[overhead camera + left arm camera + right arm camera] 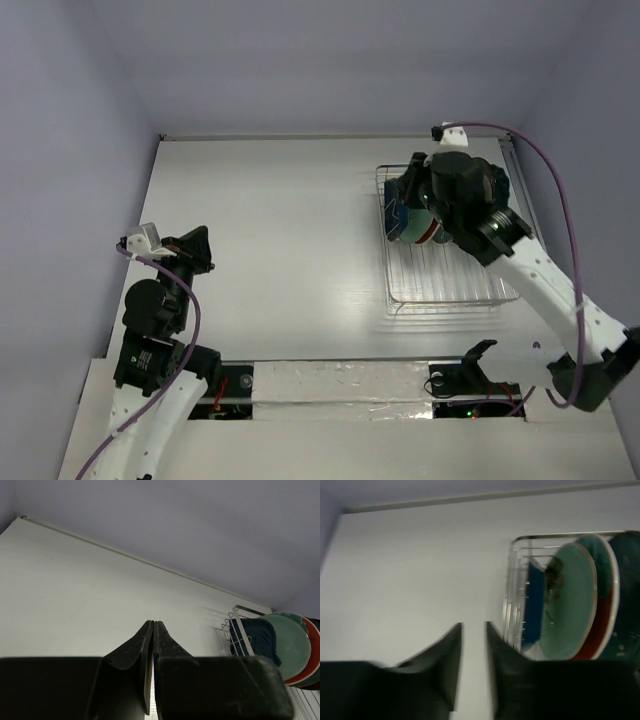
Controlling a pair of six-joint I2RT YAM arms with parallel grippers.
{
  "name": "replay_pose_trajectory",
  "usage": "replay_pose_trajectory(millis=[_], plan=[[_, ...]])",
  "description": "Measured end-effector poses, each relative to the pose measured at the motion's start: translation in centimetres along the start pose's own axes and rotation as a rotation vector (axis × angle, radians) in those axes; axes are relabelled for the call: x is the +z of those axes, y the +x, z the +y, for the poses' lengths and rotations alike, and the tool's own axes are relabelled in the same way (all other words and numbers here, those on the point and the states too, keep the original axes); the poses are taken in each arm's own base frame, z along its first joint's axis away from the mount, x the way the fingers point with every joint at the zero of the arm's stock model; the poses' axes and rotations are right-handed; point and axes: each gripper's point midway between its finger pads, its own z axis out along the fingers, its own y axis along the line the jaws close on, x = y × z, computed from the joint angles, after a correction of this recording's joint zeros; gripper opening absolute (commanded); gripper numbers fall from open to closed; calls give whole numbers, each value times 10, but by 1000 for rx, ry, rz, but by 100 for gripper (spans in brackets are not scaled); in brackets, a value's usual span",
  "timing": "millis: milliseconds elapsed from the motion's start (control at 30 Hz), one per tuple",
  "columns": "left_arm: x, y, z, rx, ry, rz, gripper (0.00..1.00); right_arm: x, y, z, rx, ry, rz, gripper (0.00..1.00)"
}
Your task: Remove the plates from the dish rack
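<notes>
The chrome wire dish rack [440, 285] stands at the right of the table. Plates stand upright at its far end: a dark blue one [535, 605], a pale teal one [570, 600], a teal-and-red one [606, 595] and a dark teal one [627, 605]. They also show in the left wrist view, the blue [255, 640] in front of the teal [289, 642]. My right gripper [474, 630] is open a little and empty, just left of the rack's far end; in the top view it [398, 205] hides most of the plates. My left gripper [152, 630] is shut and empty, far left [203, 255].
The white table [280, 220] is walled at the back and sides by lilac panels. The rack's near half holds no plates. A taped strip runs along the near edge between the arm bases.
</notes>
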Motion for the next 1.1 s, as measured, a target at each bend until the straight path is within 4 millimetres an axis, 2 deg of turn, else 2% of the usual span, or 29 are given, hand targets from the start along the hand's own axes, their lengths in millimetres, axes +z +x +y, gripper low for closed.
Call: replay_pose_trajectory(millis=[67, 100, 233, 333, 500, 800, 900, 967, 1033, 1100], plan=[[0, 0, 0, -1, 0, 0, 5, 21, 6, -16, -53, 122, 28, 51], [0, 0, 0, 0, 0, 0, 15, 33, 10, -22, -80, 178, 43, 56], [-1, -1, 0, -8, 3, -4, 40, 72, 36, -47, -186, 367, 119, 59], [-3, -2, -1, -15, 6, -10, 50, 87, 67, -64, -264, 455, 203, 59], [-4, -3, -2, -20, 13, -13, 54, 104, 94, -80, -337, 527, 282, 57], [-6, -3, -5, -22, 26, -13, 56, 131, 110, -110, -393, 621, 342, 49], [-7, -5, -5, -24, 30, -21, 57, 141, 118, -119, -430, 657, 370, 40], [-8, -6, -5, -26, 31, -25, 57, 145, 122, -122, -456, 674, 386, 30], [-8, -6, -6, -26, 32, -25, 57, 144, 119, -125, -479, 692, 393, 18], [-8, -6, -6, -25, 31, -25, 57, 143, 115, -124, -489, 697, 396, 12]])
